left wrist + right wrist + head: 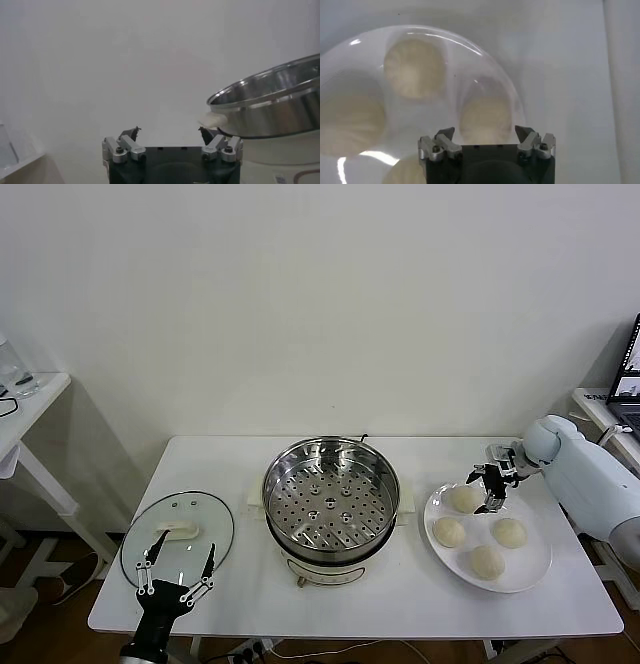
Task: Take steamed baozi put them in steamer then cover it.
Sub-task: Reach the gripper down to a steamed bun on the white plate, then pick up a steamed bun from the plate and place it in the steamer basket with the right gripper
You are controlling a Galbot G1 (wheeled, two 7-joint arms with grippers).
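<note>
Four cream-white baozi lie on a white plate (530, 574) at the right: one at the back left (463, 498), one at the left (449, 531), one at the right (509, 532), one at the front (487, 561). My right gripper (490, 486) is open and hovers just above the back-left baozi (485, 119), which lies between its fingers in the right wrist view. The steel steamer (331, 494) stands empty at the table's middle; it also shows in the left wrist view (270, 102). The glass cover (178, 538) lies flat at the left. My left gripper (177, 571) is open in the air, well above the table.
The white table (400, 614) ends just in front of the plate and cover. A second white table (25, 414) stands at the far left. A laptop (626, 374) sits on a surface at the far right.
</note>
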